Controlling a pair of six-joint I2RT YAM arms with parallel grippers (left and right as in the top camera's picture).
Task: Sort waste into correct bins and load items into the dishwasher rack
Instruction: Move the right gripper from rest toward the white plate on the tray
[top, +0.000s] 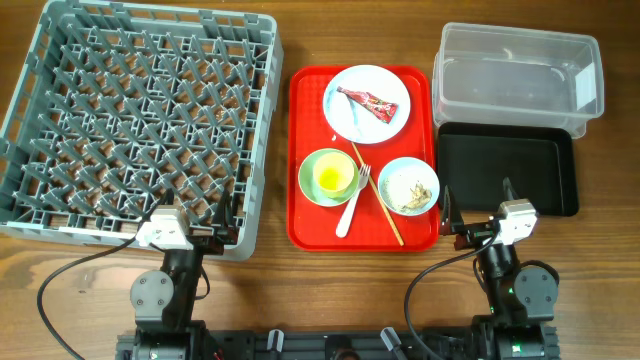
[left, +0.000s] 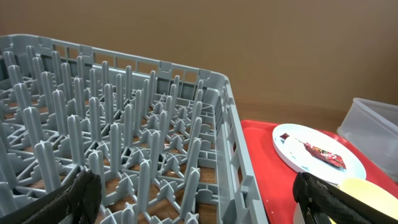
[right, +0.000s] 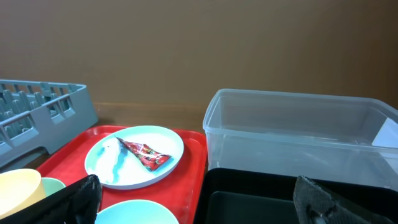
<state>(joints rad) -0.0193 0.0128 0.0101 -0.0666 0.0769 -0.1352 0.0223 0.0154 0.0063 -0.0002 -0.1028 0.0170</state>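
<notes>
The grey dishwasher rack (top: 262, 130) fills the left of the table and stands empty. A white plate (top: 350, 115) carries the red wrapper (top: 372, 103). A pale green bowl (top: 310, 170) holds the yellow cup (top: 331, 179). The small white bowl (top: 390, 175) holds pale food leftovers (top: 410, 192). The white fork (top: 350, 208) lies between the bowls. The clear tub (top: 517, 78) and black tray (top: 507, 170) sit at the right. My left gripper (top: 195, 215) is open and empty over the rack's near edge (left: 199, 199). My right gripper (top: 477, 205) is open and empty over the black tray's near left corner (right: 199, 202). I cannot make out the white scrap.
The plate, bowls and fork rest on a flat red tray (top: 310, 120) in the middle. A thin wooden stick (top: 380, 200) lies across it beside the fork. Bare wooden table shows along the front edge beside both arm bases.
</notes>
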